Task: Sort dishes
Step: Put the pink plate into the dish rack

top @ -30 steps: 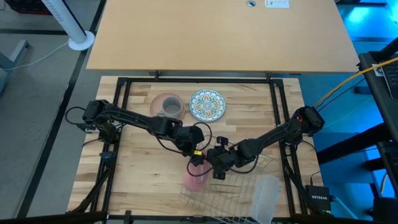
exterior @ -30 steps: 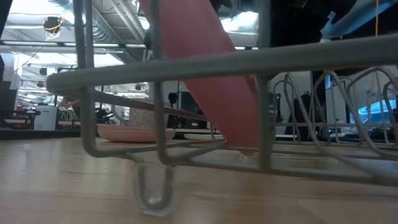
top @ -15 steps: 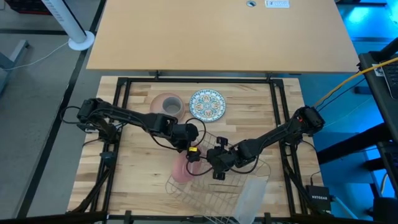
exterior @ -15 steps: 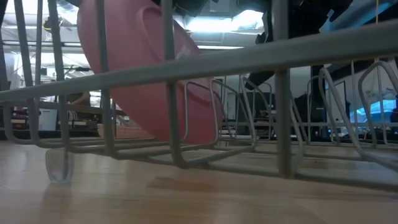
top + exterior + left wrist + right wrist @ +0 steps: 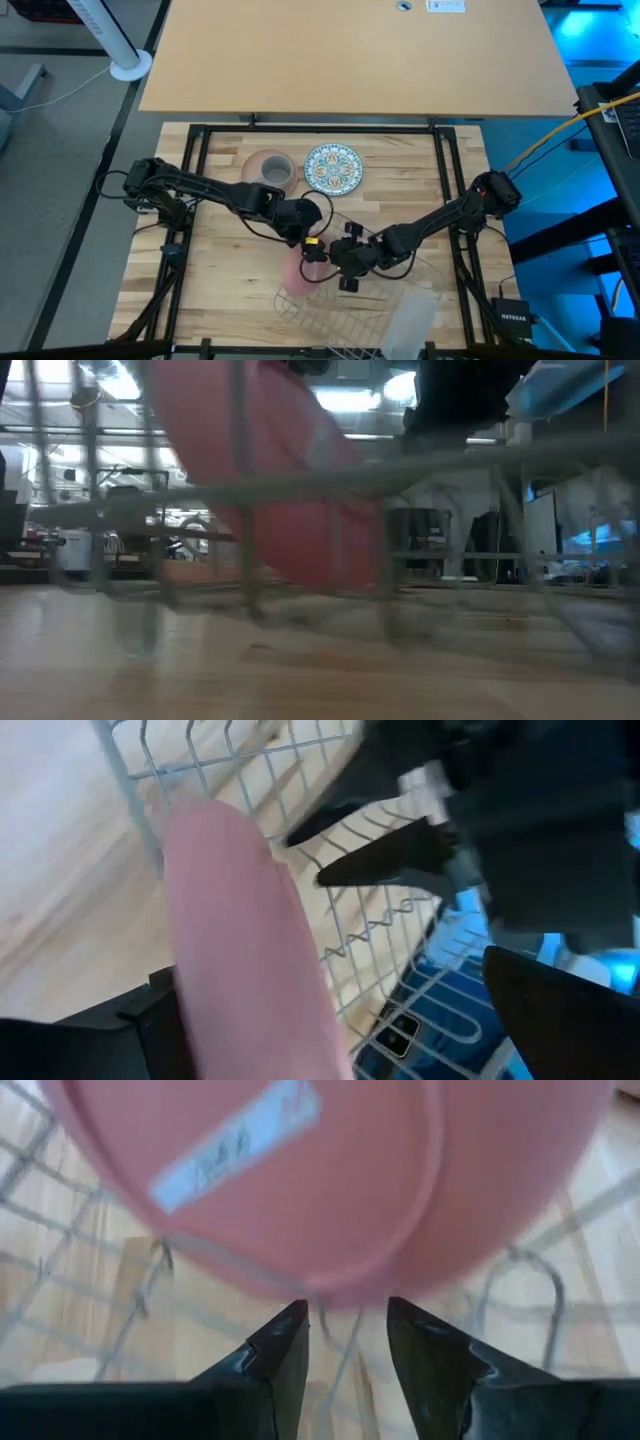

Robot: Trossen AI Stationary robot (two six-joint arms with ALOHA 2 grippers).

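Two grippers meet mid-table, toward the near edge, at the wire rack [image 5: 340, 300]. One salmon-pink plate [image 5: 305, 270] stands on edge, tilted, in the rack's left end; in the low view it [image 5: 290, 490] leans behind the rack wires [image 5: 380, 480], lower rim down by the rack floor. Left gripper [image 5: 312, 247] sits right at the plate's upper rim with its fingers spread wide — in the left wrist view the plate [image 5: 245, 950] runs between the two dark fingers [image 5: 560, 1010] with a clear gap on one side, so no clamp on it. Right gripper [image 5: 343, 268] is just beside the plate on its right; in the right wrist view its fingers [image 5: 280, 1350] stand narrowly apart, with a rack wire between them, right under the plate's underside [image 5: 330, 1180], which carries a white label [image 5: 235, 1155]. Cannot tell whether those fingers pinch the wire or merely straddle it. Second salmon-pink plate [image 5: 262, 172] lies flat near the table's far edge, left of centre, with the small grey mug [image 5: 273, 171] standing on it. Patterned blue-green plate [image 5: 332, 167] lies flat just right of that, near but apart. Translucent tray [image 5: 410, 318] rests at the rack's right end, by the near edge of the table [image 5: 220, 260].
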